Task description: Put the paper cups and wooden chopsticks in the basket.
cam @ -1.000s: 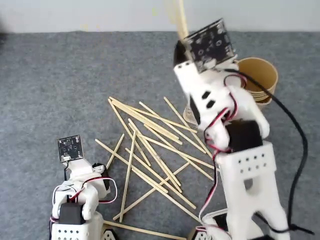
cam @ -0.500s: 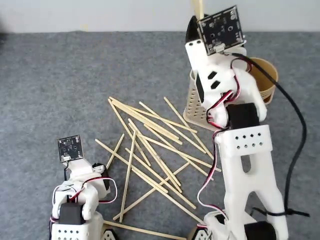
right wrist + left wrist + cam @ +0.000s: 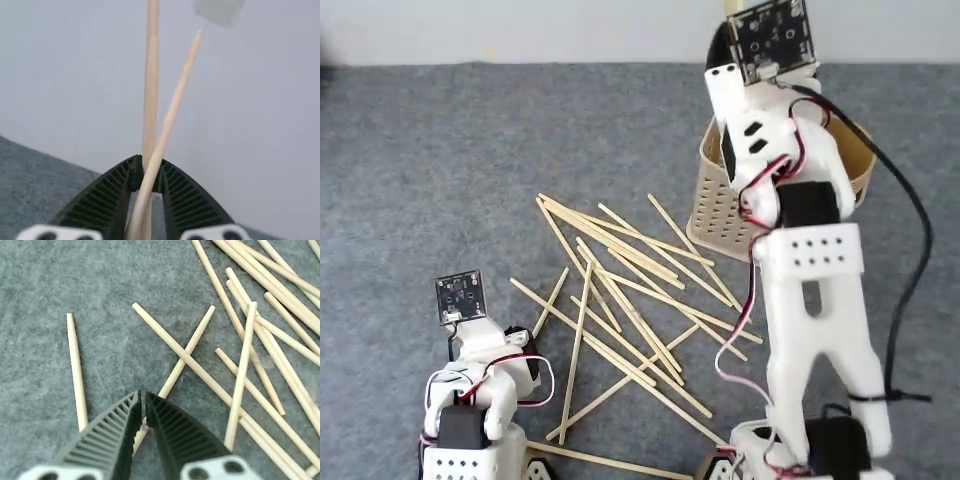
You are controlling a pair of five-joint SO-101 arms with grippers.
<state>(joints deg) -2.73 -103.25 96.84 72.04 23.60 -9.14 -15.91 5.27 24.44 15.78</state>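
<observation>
Chopsticks (image 3: 151, 75) clamped in right gripper (image 3: 148, 162), up over basket (image 3: 715, 212)

Both arms white plastic. Right arm (image 3: 810, 300): hole rows on the shell, black motor blocks, red, white and black wires, thick black cable (image 3: 923, 255) on its right side, dark circuit board (image 3: 772, 35) at the far end. Left arm (image 3: 475, 400): same, small board (image 3: 459, 297). Left gripper (image 3: 143, 395), right gripper (image 3: 148, 161): black ribbed fingers, white mounts with screw holes.

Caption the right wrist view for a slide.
The right pincer grips two chopsticks, their ends raised against a pale wall.
</observation>
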